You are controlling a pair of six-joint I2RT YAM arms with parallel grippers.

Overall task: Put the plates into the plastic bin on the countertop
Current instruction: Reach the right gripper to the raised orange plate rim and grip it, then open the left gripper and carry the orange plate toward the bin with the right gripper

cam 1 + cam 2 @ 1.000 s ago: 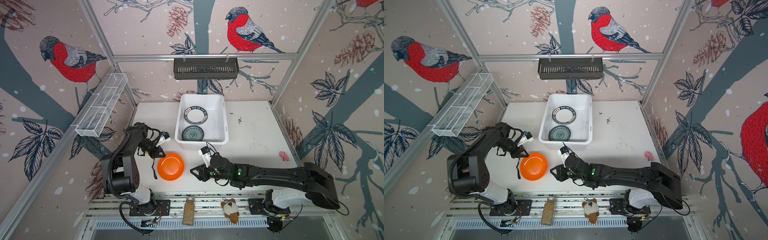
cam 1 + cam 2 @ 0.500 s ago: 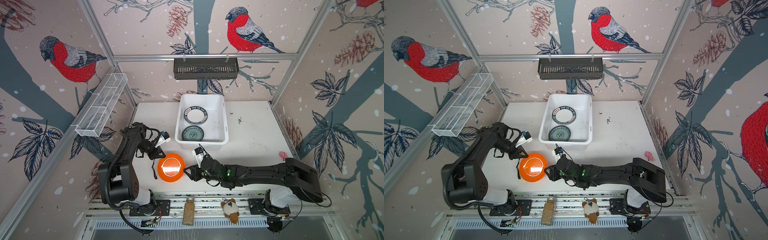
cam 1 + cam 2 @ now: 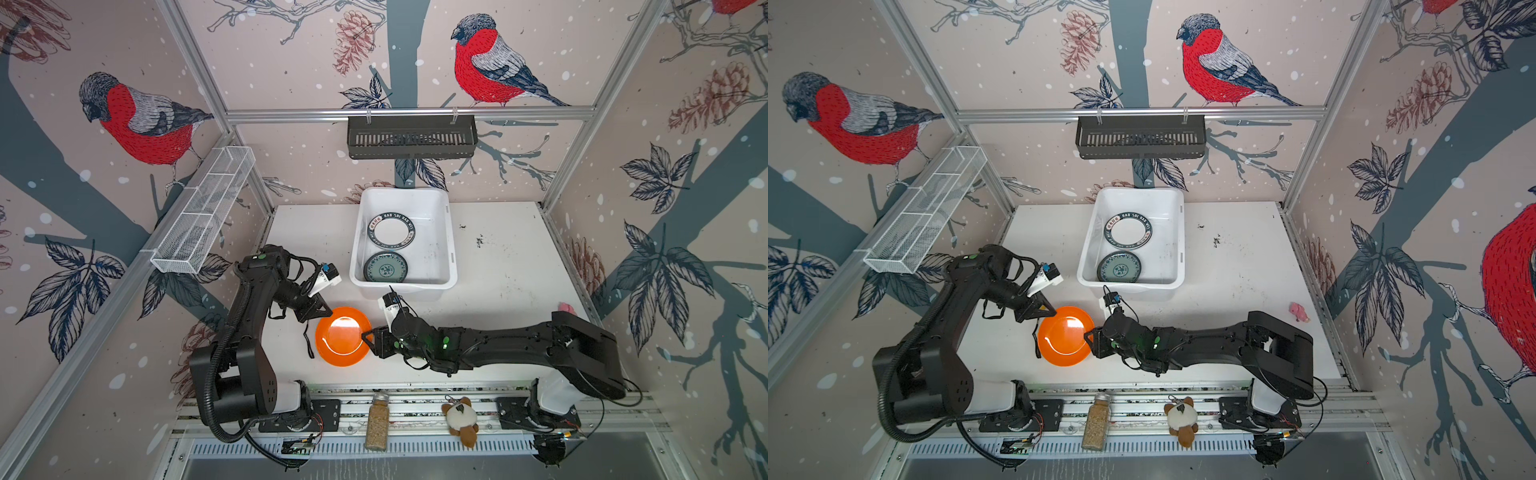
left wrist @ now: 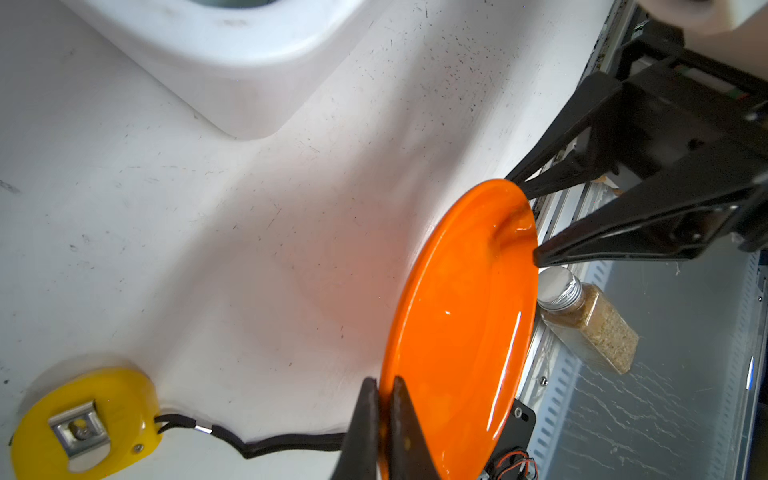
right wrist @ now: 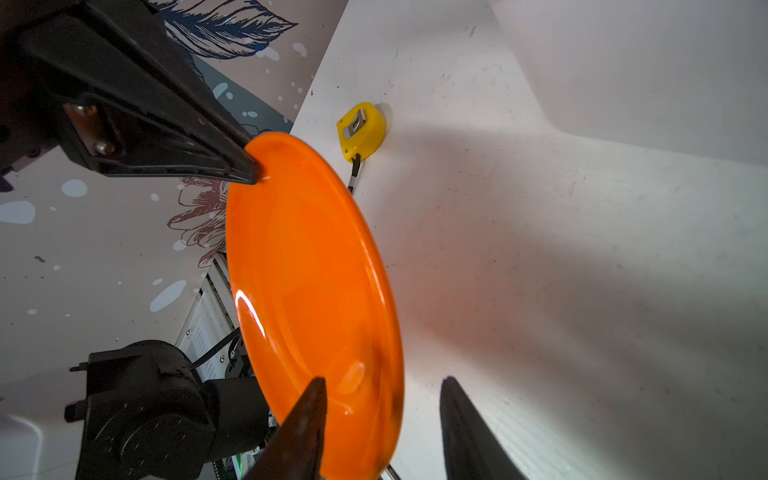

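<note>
Bird-patterned walls are seen around the white, speckled worktop [image 3: 498,257]. Toward its back middle the plastic bin [image 3: 403,289] is set. Just in front of the bin, the orange plate [image 3: 343,336] is held tilted above the worktop, its rim pinched by the left end effector [image 4: 383,384]. At the opposite rim the right end effector [image 5: 384,380] is spread, with one jaw over the plate's face and the other apart on its far side. Inside the bin a white lettered plate [image 3: 392,231] and a smaller teal floral plate [image 3: 385,268] are laid flat, side by side. A yellow tape measure [image 5: 360,129] is seen lying on the worktop near the orange plate.
</note>
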